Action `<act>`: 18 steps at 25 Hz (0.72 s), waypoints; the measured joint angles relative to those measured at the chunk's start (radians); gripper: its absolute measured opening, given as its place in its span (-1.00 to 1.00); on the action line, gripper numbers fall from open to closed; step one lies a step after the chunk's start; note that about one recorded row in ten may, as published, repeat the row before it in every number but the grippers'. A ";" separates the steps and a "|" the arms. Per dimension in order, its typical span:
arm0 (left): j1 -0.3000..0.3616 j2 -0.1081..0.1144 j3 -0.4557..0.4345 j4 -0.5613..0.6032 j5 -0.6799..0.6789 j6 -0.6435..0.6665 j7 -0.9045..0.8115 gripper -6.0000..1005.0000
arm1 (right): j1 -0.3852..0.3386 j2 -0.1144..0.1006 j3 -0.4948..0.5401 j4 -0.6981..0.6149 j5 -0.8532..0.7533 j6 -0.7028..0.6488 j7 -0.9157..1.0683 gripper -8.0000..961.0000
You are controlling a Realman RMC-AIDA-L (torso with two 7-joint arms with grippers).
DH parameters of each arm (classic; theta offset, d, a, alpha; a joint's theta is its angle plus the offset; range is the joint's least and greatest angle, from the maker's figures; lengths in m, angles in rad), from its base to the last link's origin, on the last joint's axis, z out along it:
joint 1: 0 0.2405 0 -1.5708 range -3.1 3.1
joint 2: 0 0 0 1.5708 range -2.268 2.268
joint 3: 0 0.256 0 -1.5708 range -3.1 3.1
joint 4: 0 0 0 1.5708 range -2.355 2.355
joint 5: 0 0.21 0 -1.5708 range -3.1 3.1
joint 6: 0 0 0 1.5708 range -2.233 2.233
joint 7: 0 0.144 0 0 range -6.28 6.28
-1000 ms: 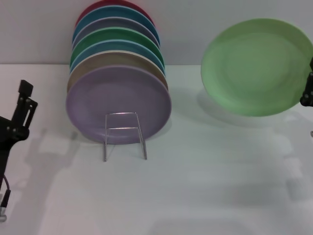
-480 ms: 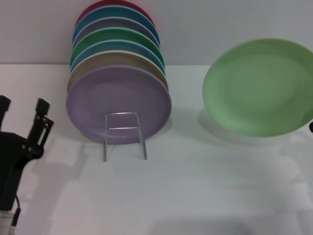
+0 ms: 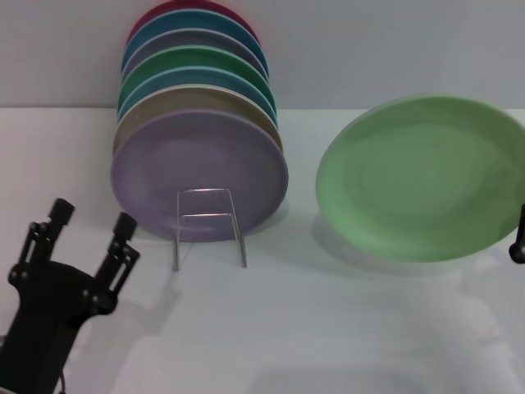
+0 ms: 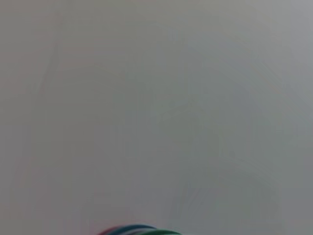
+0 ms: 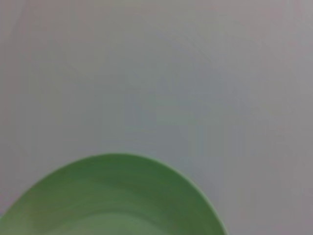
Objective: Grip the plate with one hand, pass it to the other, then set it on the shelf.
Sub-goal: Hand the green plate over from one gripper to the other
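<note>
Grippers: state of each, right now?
Left gripper: open, empty, low beside the shelf.
Right gripper: at the plate edge, which it holds up; fingers mostly out of frame.

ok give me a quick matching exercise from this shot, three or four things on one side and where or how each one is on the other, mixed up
Things:
1. light green plate
2. lavender plate
3. left gripper
4. wire rack

States:
A. fingers apart, low on the robot's left, holding nothing
B. front of the upright stack
C. held off the table, tilted, on the robot's right
D. standing on the table, carrying the stack

Pairs: 1-C, 2-B, 3-A, 4-D
</note>
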 joint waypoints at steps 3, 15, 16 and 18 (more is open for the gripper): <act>0.001 0.000 0.028 -0.001 0.000 -0.002 0.000 0.60 | -0.013 0.000 -0.032 0.004 0.000 -0.014 -0.025 -0.95; -0.018 -0.005 0.102 0.005 0.000 -0.014 0.001 0.59 | -0.019 0.003 -0.117 0.004 0.000 -0.010 -0.062 -0.95; -0.022 -0.005 0.108 0.004 0.000 -0.018 0.001 0.59 | -0.022 0.003 -0.132 0.005 0.001 -0.005 -0.084 -0.95; -0.023 -0.005 0.109 0.001 0.000 -0.028 0.001 0.59 | -0.023 0.003 -0.140 0.007 0.002 -0.004 -0.094 -0.95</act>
